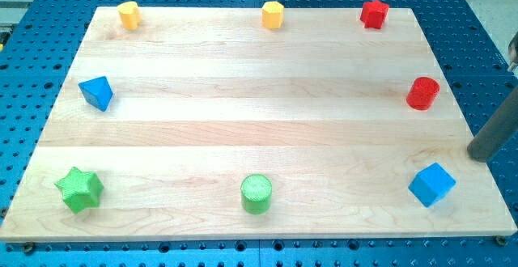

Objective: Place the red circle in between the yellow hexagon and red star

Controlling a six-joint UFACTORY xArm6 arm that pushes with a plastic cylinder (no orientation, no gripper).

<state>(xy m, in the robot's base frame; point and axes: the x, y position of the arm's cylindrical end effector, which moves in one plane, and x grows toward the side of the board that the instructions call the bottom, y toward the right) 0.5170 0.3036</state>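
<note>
One red plastic circle [422, 93] sits just up-left of my tip [477, 157], which has no fingers and holds nothing, parked off the wooden worktop [243, 121] edge for pushing toward the yellow hexagon [273, 14] and red star [374, 13].

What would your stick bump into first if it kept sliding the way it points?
Probably the blue cube. My tip slants toward the view's lower left, and that block sits just below and left of it. It might narrowly miss; depth is unclear.
</note>
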